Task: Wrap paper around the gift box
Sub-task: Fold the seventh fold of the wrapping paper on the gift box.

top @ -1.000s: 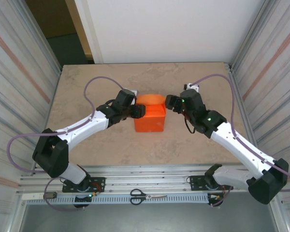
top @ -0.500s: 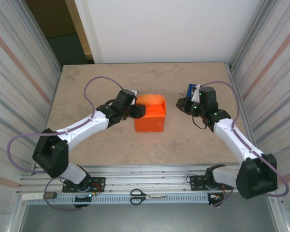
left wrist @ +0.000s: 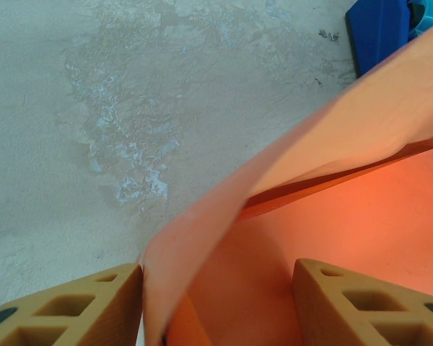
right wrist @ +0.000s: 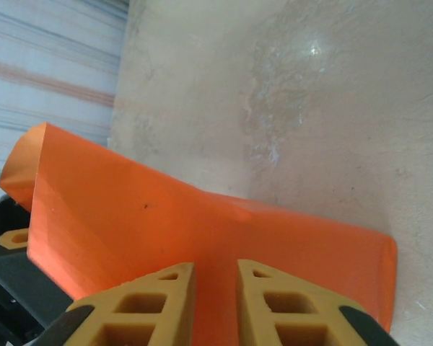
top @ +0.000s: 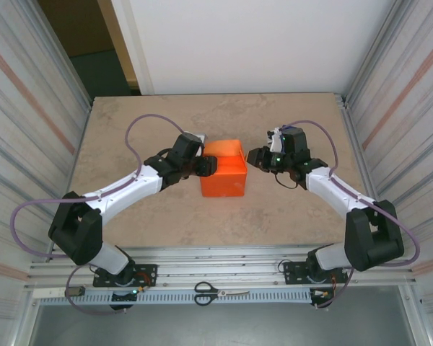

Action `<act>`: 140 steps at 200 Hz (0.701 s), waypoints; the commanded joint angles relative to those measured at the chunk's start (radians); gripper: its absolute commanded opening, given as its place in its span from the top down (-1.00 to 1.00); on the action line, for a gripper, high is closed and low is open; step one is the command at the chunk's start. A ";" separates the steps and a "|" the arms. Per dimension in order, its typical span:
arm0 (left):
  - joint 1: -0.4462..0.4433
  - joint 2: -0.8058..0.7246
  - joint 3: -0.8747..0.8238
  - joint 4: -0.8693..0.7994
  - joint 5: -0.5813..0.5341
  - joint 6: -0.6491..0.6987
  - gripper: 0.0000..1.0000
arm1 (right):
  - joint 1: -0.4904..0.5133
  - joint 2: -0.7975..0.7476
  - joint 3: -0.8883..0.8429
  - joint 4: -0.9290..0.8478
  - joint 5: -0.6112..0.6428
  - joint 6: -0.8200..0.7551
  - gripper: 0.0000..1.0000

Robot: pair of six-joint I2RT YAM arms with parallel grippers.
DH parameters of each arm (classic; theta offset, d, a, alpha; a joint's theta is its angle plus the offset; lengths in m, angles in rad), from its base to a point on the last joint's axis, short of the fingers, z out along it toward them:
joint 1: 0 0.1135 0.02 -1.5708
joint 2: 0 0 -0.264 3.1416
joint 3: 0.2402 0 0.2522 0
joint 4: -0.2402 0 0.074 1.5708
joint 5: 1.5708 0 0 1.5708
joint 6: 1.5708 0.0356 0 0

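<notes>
The orange paper [top: 224, 180] is folded up round the gift box into a blocky parcel mid-table. One flap [left wrist: 289, 166] stands raised, and a brighter red-orange face with a dark edge [left wrist: 390, 223] beneath it looks like the gift box. My left gripper [top: 208, 166] sits at the parcel's left side. It [left wrist: 218, 270] is open, fingers wide apart, the flap's edge leaning on one finger [left wrist: 94, 303]. My right gripper [top: 254, 157] is at the parcel's right side. Over the paper [right wrist: 166, 216] it [right wrist: 216, 265] is shut to a narrow slit, nothing visible in it.
A blue tape dispenser [left wrist: 379, 29] lies on the table beyond the parcel, toward the right arm. Scissors [top: 221, 293] rest on the metal rail at the near edge. Corrugated walls [top: 36, 108] close both sides, and bare tabletop [top: 166, 216] surrounds the parcel.
My right gripper swung out right to the blue dispenser, closed there, then came back to the parcel's right side. The paper's rear flap looks flatter. The left arm has not moved.
</notes>
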 commanded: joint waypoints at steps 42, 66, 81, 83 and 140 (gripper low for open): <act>-0.008 0.015 -0.020 -0.077 -0.012 0.001 -0.11 | 0.015 0.053 0.100 -0.127 0.001 -0.140 0.20; -0.009 0.015 -0.021 -0.079 -0.011 0.002 -0.10 | 0.016 0.071 0.111 -0.148 -0.037 -0.168 0.11; -0.009 0.015 -0.019 -0.079 -0.012 0.002 -0.09 | 0.017 0.072 0.102 -0.145 -0.052 -0.174 0.05; -0.008 0.015 -0.019 -0.079 -0.011 0.003 -0.09 | 0.018 0.074 0.101 -0.146 -0.054 -0.175 0.04; -0.007 0.015 -0.013 -0.080 -0.013 0.006 -0.08 | 0.026 0.126 0.098 -0.239 -0.076 -0.258 -0.13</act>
